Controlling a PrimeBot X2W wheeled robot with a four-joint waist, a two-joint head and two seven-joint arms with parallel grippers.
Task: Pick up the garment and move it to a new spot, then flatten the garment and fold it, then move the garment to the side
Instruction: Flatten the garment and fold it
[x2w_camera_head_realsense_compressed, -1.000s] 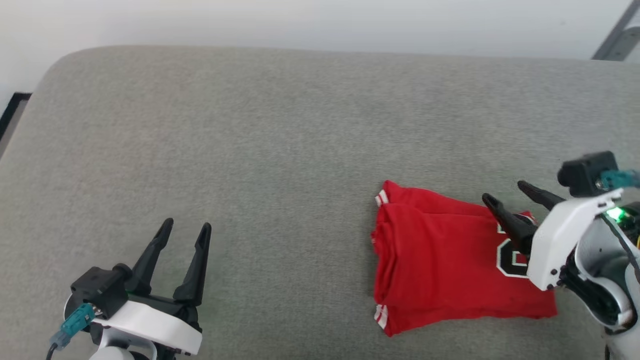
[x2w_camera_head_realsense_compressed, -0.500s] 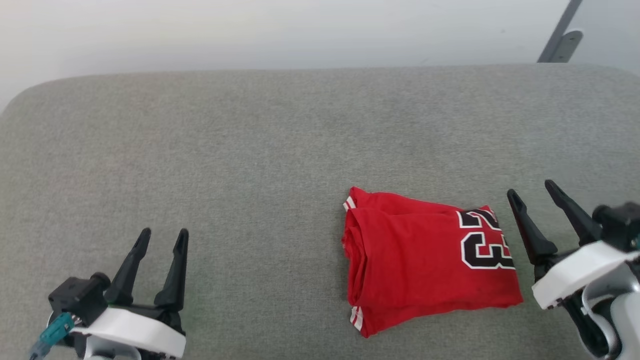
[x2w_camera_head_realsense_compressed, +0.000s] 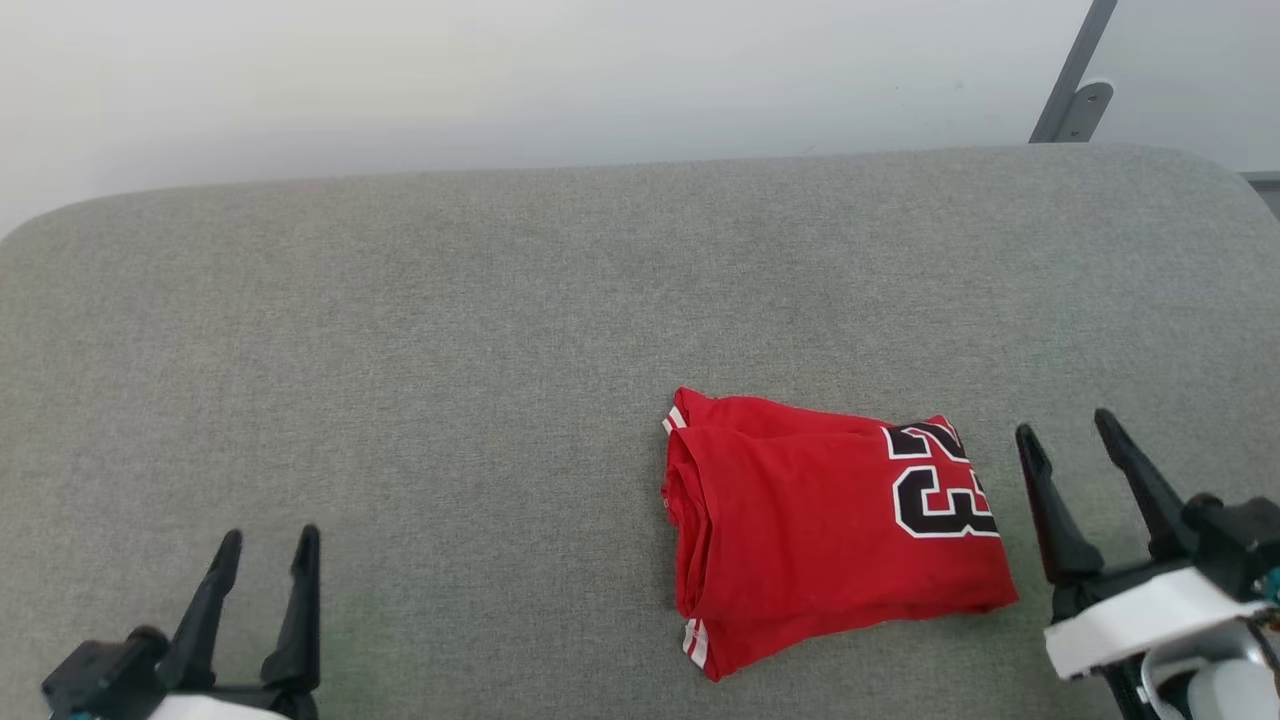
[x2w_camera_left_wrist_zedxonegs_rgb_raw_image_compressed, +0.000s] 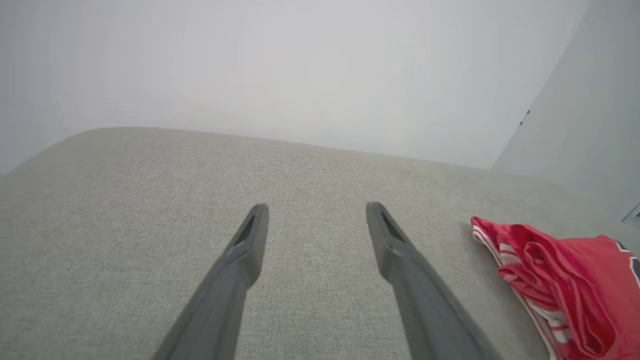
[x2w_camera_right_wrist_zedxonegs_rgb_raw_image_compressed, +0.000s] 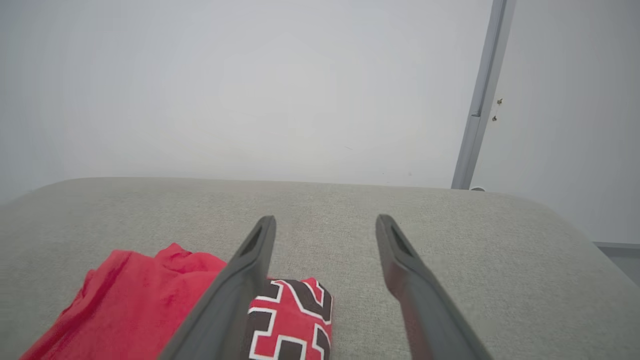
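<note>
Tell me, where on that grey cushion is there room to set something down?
The grey cushion is bare from the left gripper across to the folded garment, and along the back between garment and wall. It is crowded at the right front, where the right gripper stands close beside the garment.

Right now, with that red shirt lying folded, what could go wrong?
The garment is loose stacked layers: the open right gripper beside it might pinch only the top layer and undo the fold. It lies toward the right end of the gray cushion, so dragging it further that way could spill it over the edge.
</note>
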